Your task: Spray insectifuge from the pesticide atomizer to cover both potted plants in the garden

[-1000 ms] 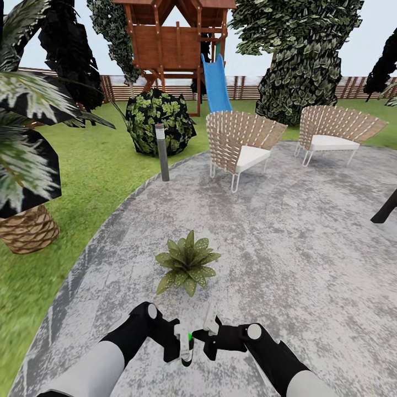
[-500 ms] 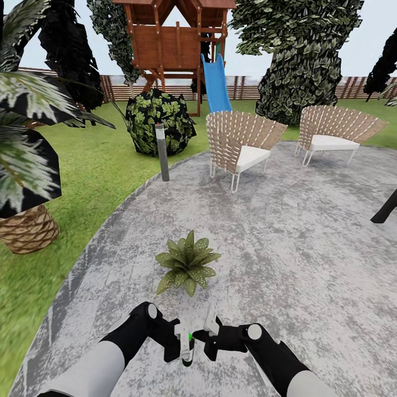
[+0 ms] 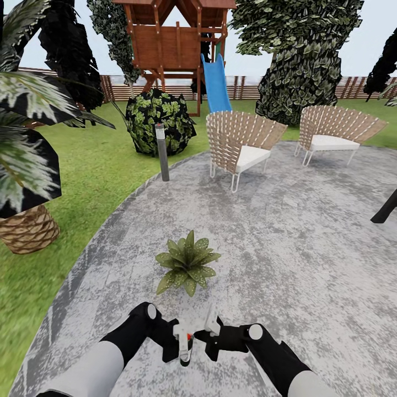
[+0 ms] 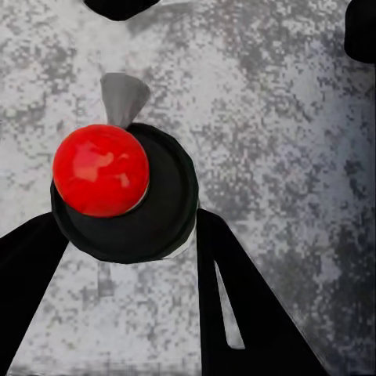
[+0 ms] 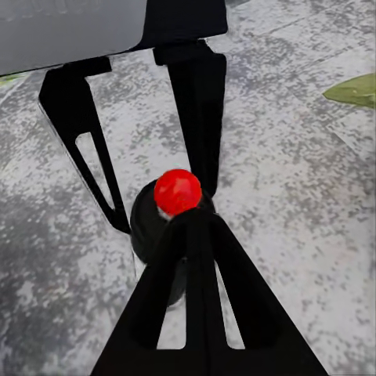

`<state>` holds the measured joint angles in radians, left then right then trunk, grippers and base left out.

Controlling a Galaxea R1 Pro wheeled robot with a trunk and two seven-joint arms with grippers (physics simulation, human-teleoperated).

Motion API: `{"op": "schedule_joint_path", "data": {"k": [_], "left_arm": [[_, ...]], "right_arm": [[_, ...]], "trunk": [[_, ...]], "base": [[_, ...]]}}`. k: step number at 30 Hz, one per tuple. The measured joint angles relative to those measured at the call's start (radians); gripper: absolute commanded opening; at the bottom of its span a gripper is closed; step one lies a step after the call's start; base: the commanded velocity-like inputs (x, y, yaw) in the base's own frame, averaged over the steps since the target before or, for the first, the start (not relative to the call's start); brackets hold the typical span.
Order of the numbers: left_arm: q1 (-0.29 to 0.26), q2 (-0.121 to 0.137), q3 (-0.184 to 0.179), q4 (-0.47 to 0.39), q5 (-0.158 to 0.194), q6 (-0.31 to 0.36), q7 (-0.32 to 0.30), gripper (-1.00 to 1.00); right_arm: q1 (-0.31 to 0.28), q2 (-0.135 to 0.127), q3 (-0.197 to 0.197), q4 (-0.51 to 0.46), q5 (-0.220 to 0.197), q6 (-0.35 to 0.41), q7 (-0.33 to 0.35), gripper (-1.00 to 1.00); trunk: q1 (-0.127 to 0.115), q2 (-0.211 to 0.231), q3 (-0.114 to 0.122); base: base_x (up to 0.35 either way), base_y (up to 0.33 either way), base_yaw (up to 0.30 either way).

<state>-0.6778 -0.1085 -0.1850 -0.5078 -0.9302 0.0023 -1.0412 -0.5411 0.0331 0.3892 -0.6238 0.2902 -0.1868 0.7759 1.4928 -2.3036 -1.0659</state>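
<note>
Item one, the pesticide atomizer (image 3: 184, 343): small white-and-dark spray bottle, upright, low and central in my head view above the paved patio (image 3: 309, 259). Its mark reads red here. In my left wrist view the bottle (image 4: 124, 192) appears as a dark round body with a red dome on it, seated between the two black fingers (image 4: 251, 313).

Item two, my left gripper (image 3: 177, 343): fingers drawn in on either side of the bottle, gripping it.

Item three, my right gripper (image 3: 209, 339): just beside the bottle on its other side, fingers pointed toward it. In the right wrist view the red dome (image 5: 178, 191) sits right at the tip of a black finger (image 5: 196, 305); I cannot tell whether these fingers are spread or closed.

Item four, one potted plant (image 3: 187, 262): low rosette of speckled green leaves, on the paving a little ahead of both grippers. A leaf tip (image 5: 356, 89) shows in the right wrist view.

Item five, surroundings: grey bollard lamp (image 3: 162, 152) at the patio edge; two woven chairs (image 3: 242, 144) with white cushions farther on; dark-leaved shrub (image 3: 159, 121); wooden play tower (image 3: 176, 44) with blue slide (image 3: 216, 82); green lawn (image 3: 105, 165); slatted fence (image 3: 242, 87); a large plant in a woven basket (image 3: 27, 229) at my left.
</note>
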Motion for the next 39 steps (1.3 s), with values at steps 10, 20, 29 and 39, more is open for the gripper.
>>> {"op": "schedule_joint_path", "data": {"k": [10, 20, 29, 39], "left_arm": [[0.009, 0.154, -0.001, 0.035, -0.007, 0.004, -0.001, -1.0], [0.009, 0.272, 0.011, 0.172, 0.02, 0.009, 0.113, -1.0], [0.083, 0.262, 0.226, 0.386, 0.668, -0.195, 0.827, -1.0], [0.209, 0.257, 0.23, 0.397, 0.866, -0.321, 0.99, -1.0]], "right_arm": [[0.001, -0.007, 0.0, 0.052, 0.001, -0.002, 0.0, -1.0], [0.001, -0.097, -0.007, 0.223, -0.005, -0.018, -0.021, 1.0], [0.041, -0.123, -0.305, 0.456, -0.061, -0.221, -0.802, 1.0], [0.101, -0.11, -0.418, 0.587, -0.069, -0.459, -0.94, 1.0]], "trunk": [[0.0, 0.0, 0.0], [0.0, 0.0, 0.0], [0.0, 0.0, 0.0], [0.0, 0.0, 0.0]], "base": [[0.0, 0.0, 0.0], [0.0, 0.0, 0.0], [0.0, 0.0, 0.0], [0.0, 0.0, 0.0]]}}
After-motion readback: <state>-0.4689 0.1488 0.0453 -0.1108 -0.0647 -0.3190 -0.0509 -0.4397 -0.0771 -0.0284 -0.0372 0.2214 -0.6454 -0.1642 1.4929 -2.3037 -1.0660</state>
